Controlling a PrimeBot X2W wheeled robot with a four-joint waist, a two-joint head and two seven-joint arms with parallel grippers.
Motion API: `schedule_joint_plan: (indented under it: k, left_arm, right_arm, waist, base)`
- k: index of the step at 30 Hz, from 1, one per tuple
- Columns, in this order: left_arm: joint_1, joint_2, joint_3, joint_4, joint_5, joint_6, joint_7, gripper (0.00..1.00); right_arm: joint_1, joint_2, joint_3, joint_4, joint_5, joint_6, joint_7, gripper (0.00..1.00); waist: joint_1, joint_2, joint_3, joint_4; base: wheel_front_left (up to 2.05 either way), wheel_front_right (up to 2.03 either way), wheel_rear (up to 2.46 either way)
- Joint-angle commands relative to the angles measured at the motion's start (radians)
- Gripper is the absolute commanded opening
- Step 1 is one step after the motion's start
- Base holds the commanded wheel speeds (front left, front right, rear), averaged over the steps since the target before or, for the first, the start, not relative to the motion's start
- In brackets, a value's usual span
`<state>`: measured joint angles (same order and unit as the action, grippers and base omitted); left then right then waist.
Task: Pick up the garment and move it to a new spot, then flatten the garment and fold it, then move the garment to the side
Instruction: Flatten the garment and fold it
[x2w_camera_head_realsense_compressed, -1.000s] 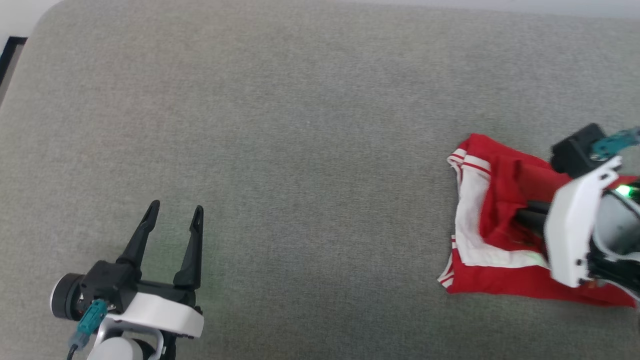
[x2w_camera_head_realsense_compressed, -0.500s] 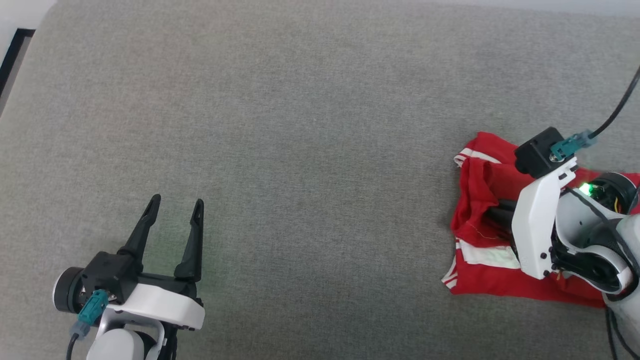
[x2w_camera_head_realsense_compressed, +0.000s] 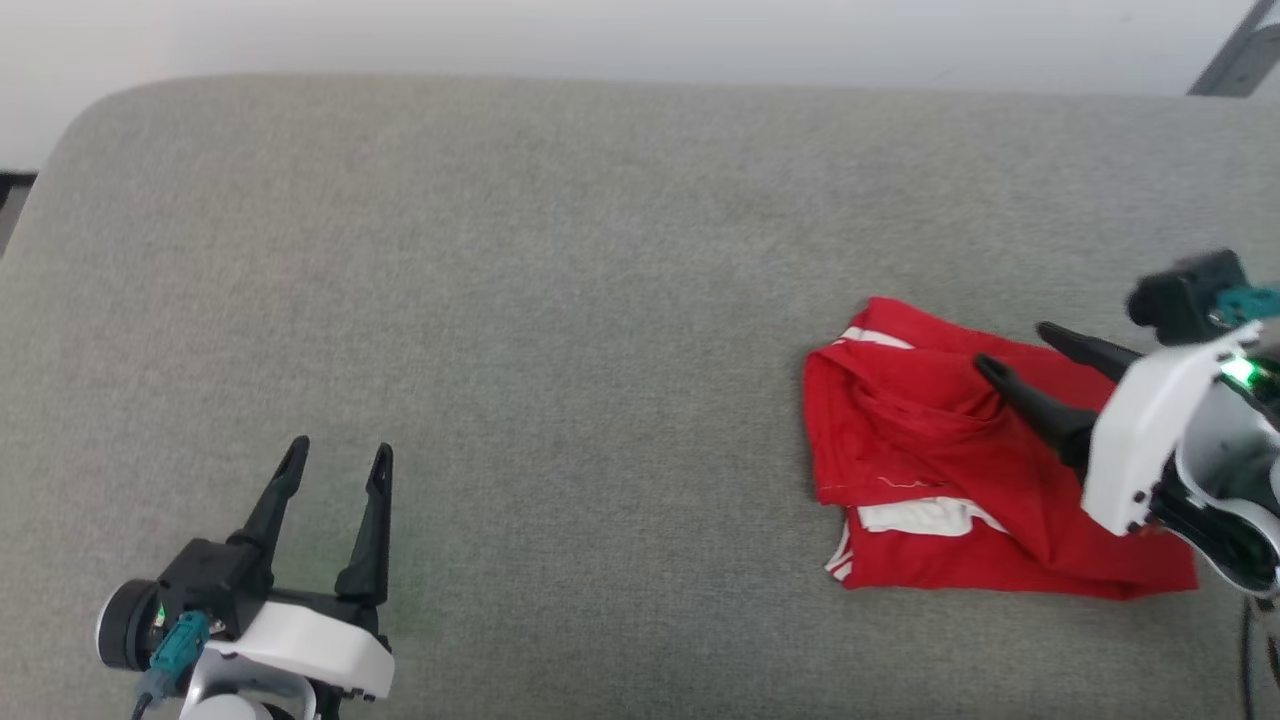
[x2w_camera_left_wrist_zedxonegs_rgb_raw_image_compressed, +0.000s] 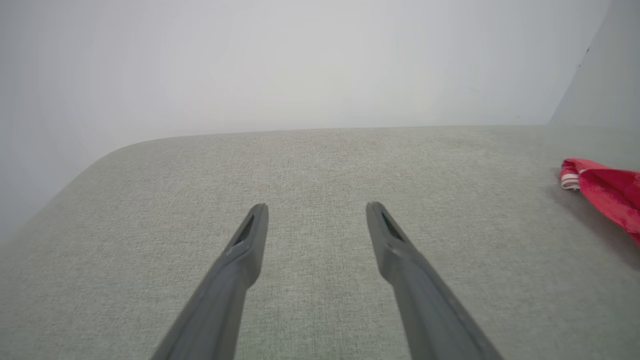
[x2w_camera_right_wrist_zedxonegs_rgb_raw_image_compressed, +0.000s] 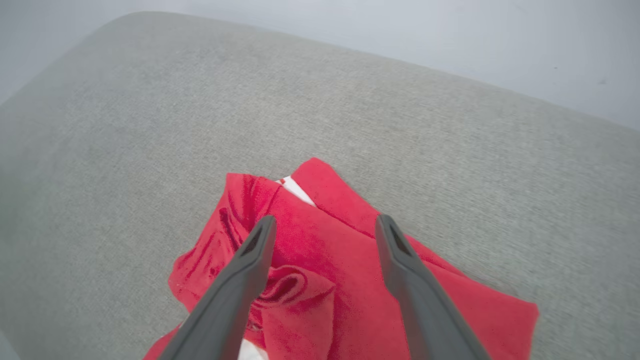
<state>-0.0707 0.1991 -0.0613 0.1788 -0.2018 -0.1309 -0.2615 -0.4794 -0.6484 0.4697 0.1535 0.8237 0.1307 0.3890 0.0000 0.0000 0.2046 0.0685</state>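
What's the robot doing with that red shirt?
A two-armed robot is working on a soft bright-red T-shirt with white sleeves, which lies folded on the right part of a grey fabric-covered surface. Its right pincer is open just over the shirt, not gripping it. Its left pincer is open too, over bare grey fabric far off to the left. The shirt is already folded over into a rough rectangle.
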Motion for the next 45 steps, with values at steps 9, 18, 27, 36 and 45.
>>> schedule_joint_plan:
  k: [9,18,27,36,45]
  left_arm:
    - [0.050,-0.009,-0.004,0.026,-0.026,0.001,-0.005,1.00]
    - [0.098,-0.026,0.034,0.034,-0.070,0.001,-0.005,1.00]
    - [0.161,-0.026,0.062,0.013,-0.063,0.001,-0.005,1.00]
    - [0.254,-0.049,0.093,-0.061,-0.043,0.001,-0.005,1.00]
    - [0.280,-0.077,0.118,-0.090,-0.033,0.001,-0.005,1.00]
  right_arm:
    - [0.107,0.033,-0.089,0.223,-0.086,0.000,-0.332,1.00]
    - [0.170,0.097,-0.148,0.313,-0.188,0.000,-0.603,1.00]
    - [0.274,0.159,-0.253,0.237,-0.296,0.000,-0.654,1.00]
    - [0.406,0.183,-0.371,0.109,-0.336,0.000,-0.651,1.00]
    - [0.475,0.221,-0.450,-0.002,-0.368,0.000,-0.591,1.00]
  waist:
    - [0.0000,0.0000,-0.097,-0.059]
    - [0.0000,0.0000,-0.159,-0.077]
    - [0.0000,0.0000,-0.198,-0.084]
    - [0.0000,0.0000,-0.201,-0.079]
    - [0.0000,0.0000,-0.188,-0.081]
  base:
    - [0.00,0.00,0.00]
    - [0.00,0.00,0.00]
    - [0.00,0.00,0.00]
    - [0.00,0.00,0.00]
    - [0.00,0.00,0.00]
